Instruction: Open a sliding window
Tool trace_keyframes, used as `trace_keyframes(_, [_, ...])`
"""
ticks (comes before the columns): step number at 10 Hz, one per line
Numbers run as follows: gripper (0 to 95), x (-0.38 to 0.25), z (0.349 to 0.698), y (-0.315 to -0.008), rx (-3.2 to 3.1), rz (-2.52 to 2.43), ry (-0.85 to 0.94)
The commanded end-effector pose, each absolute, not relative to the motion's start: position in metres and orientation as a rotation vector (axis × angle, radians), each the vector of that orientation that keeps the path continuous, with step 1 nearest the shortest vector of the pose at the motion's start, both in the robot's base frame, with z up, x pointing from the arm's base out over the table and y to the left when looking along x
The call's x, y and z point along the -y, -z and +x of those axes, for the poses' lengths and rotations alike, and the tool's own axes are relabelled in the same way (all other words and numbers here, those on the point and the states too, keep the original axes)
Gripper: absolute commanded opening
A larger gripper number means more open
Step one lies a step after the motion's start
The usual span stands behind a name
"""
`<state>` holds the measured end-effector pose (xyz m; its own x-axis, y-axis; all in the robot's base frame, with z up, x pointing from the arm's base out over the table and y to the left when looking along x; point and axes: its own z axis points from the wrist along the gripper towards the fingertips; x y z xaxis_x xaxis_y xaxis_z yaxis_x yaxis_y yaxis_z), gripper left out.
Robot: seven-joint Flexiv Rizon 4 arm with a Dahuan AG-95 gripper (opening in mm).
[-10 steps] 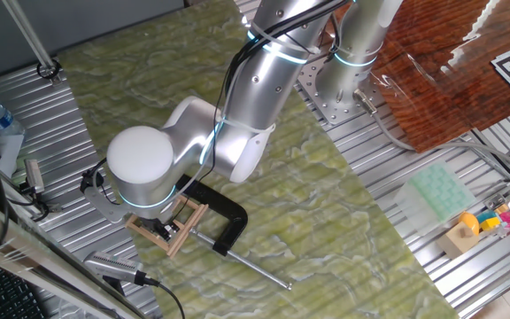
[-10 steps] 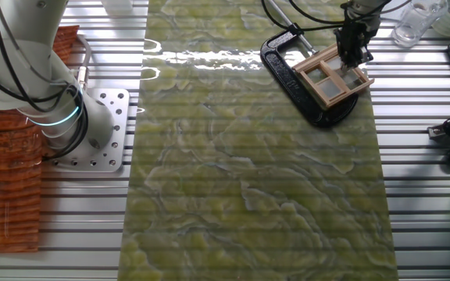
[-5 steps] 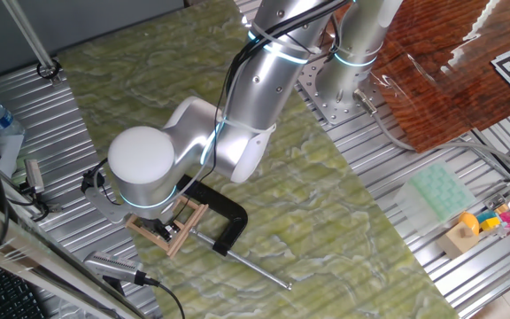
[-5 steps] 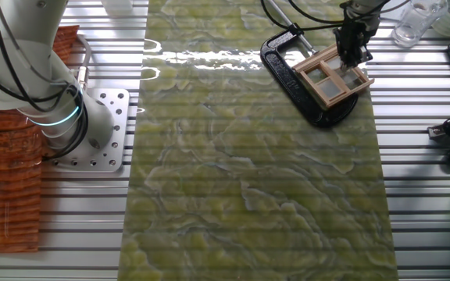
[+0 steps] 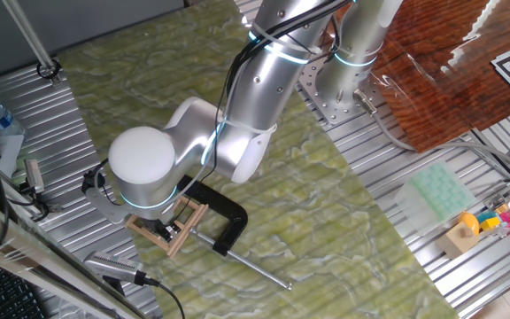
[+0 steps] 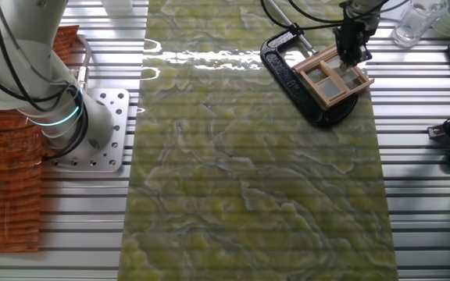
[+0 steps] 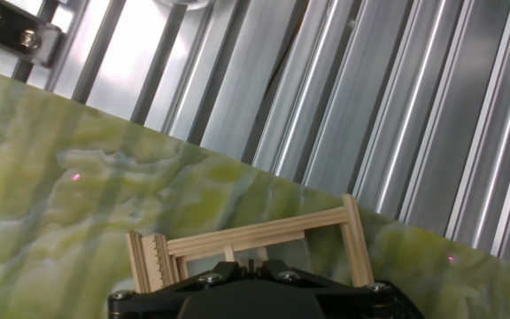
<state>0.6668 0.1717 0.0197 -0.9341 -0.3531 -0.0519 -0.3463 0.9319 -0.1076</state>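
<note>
Item: sliding window (image 6: 333,80), a small roughly square frame of pale, unfinished-looking wood with four greyish panes parted by a wooden cross. We are finding it at the far right of the green marbled mat (image 6: 248,172) in the other fixed view, held in the mouth of a black C-clamp (image 6: 295,78) whose steel screw rod (image 5: 255,268) is running out over the mat in one fixed view. We are judging the task to be at a later working stage: the gripper (image 6: 351,53) is standing on the far edge of the frame, and we are seeing a clear gap that would show a pane slid aside, so the sliding itself appears to be at least partly done. As to the gripper's state, it is closed. In the hand view we are noting layered, plywood-like edges and thin square slats on the frame's upper rail. The mat is looking smooth and slightly glossy, veined in yellow-green. Around it we are listing a ribbed aluminium table (image 6: 420,195), grooved and reflective, and the arm's rounded white and silver casing.
</note>
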Motion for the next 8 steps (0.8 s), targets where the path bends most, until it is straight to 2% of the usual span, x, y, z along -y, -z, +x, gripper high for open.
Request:
trace_keyframes(1, [0.0,-0.1723,0.6672,-0.0202,-3.022,-0.543,0.140])
trace_keyframes(8, [0.0,-0.1749,0.6690,-0.0223,-3.036,-0.522,0.132])
